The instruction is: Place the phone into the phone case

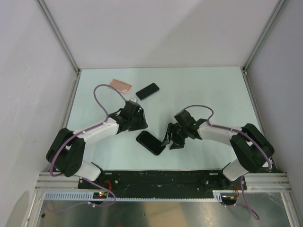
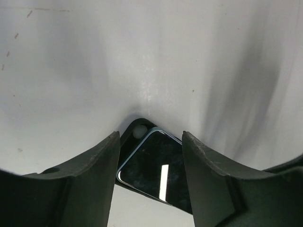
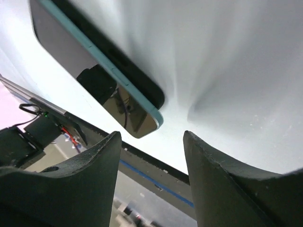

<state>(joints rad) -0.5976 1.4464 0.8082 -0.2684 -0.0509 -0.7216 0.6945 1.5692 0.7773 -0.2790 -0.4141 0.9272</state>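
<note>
The salmon-pink phone case (image 1: 120,86) lies flat at the back left of the table. A dark phone (image 1: 151,142) with a light-blue rim lies at the front middle, between my two grippers. It seems to rest on a black slab. My left gripper (image 1: 138,124) is open and empty just above and left of it. In the left wrist view the phone's corner (image 2: 151,170) shows between my open left gripper (image 2: 150,135). My right gripper (image 1: 171,140) is open and empty by the phone's right end. In the right wrist view the phone (image 3: 132,118) sits just beyond my right gripper (image 3: 150,134).
A second black phone-sized slab (image 1: 147,91) lies at the back, right of the pink case. The table's front edge with a black rail (image 1: 161,177) runs close in front of the phone. White walls stand on three sides.
</note>
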